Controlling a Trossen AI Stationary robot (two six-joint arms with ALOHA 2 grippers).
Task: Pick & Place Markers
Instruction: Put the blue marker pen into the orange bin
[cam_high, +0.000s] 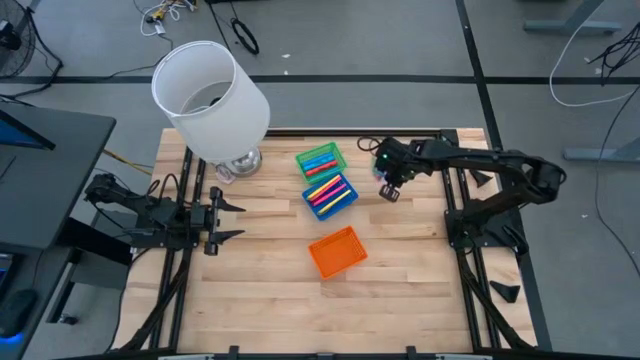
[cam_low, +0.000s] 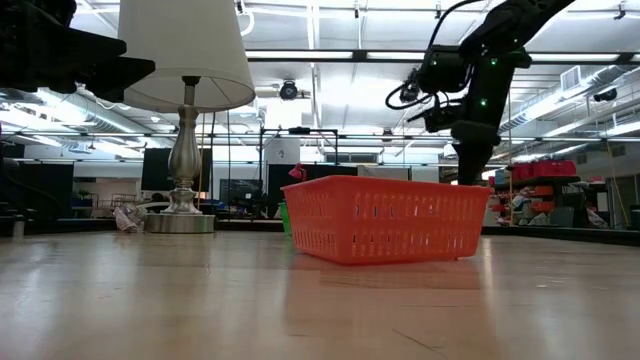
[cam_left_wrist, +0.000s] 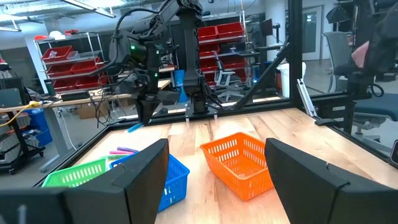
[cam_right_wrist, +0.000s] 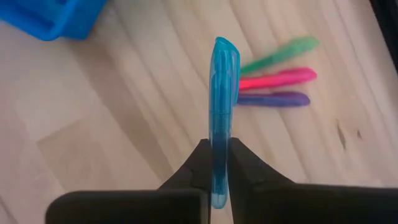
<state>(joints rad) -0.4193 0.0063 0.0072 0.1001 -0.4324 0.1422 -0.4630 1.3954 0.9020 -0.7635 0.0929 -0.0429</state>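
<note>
Right gripper (cam_right_wrist: 219, 163) fingers clamp a blue marker (cam_right_wrist: 222, 112), raised above the bench (cam_high: 400, 270) near its far edge. Left gripper (cam_high: 228, 221) waits at the left edge, fingers apart.

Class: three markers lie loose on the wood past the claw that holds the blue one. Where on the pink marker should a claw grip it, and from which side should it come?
Grip the pink marker at mid-barrel, coming straight down from above. It lies flat on the table, so only its top is free. The green marker and purple marker flank it closely, so fingers must straddle it narrowly. The right claw is shut on the blue marker.
</note>
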